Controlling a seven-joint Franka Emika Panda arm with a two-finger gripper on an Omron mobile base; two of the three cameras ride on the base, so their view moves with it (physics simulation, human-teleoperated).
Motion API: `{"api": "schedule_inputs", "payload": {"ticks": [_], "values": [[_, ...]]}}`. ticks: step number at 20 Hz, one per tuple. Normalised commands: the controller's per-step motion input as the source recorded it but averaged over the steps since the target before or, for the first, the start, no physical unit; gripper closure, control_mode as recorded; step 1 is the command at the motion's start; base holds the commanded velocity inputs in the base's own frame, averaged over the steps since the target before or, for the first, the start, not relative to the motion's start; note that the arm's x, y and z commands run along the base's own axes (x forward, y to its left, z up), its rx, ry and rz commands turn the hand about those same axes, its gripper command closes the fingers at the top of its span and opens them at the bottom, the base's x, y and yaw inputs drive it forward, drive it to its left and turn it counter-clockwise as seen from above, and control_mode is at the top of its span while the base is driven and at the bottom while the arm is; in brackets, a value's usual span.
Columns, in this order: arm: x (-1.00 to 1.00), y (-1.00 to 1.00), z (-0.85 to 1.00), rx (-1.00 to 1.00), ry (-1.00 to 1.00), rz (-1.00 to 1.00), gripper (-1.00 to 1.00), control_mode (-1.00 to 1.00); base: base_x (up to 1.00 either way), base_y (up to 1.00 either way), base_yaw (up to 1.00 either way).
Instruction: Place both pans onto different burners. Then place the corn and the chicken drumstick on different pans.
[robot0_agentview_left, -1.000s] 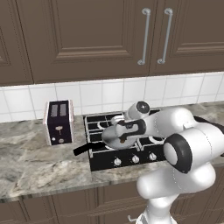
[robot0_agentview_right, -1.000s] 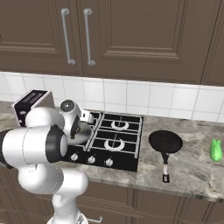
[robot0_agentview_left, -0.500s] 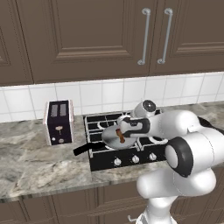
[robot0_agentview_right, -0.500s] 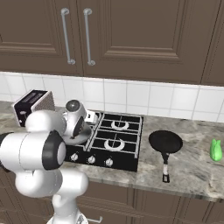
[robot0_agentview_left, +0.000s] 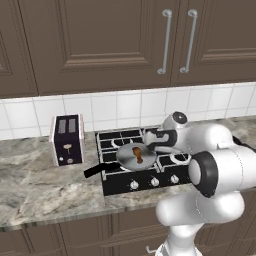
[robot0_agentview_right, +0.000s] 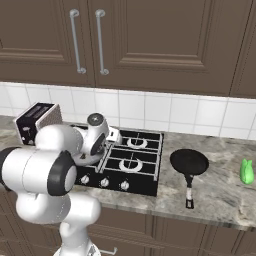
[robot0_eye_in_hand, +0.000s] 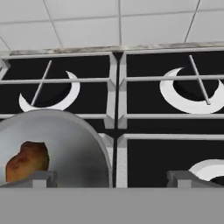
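Withdrawn and open, tool (robot0_eye_in_hand: 109, 177) leaves chicken drumstick (robot0_agentview_left: 137, 153) in silvery pan (robot0_agentview_left: 131, 159)

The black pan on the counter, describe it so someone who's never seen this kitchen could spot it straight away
Find the black gas hob set in the marble counter below the dark cabinets. Just right of the hob, on the bare stone, lies the black pan, handle toward the counter's front edge. Unlike the silvery pan on the hob holding the drumstick, it is dark inside, with nothing in it.
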Motion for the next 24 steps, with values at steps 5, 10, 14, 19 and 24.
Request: {"api": "schedule_inputs", "payload": {"ticks": [5,10,14,19,24], "values": [[-0.02,-0.42,-0.07,0.0,0.08,0.0,-1.0,-1.0,0.0,0.0,0.0],[-0.05,-0.46,-0.01,-0.1,0.04,0.0,-1.0,-1.0,0.0,0.0,0.0],[-0.01,-0.46,0.0,-0.21,0.0,0.0,-1.0,-1.0,0.0,0.0,0.0],[-0.1,-0.46,-0.06,-0.15,0.0,0.0,-1.0,-1.0,0.0,0.0,0.0],[-0.09,-0.53,-0.24,-0.06,0.0,0.0,-1.0,-1.0,0.0,0.0,0.0]]}}
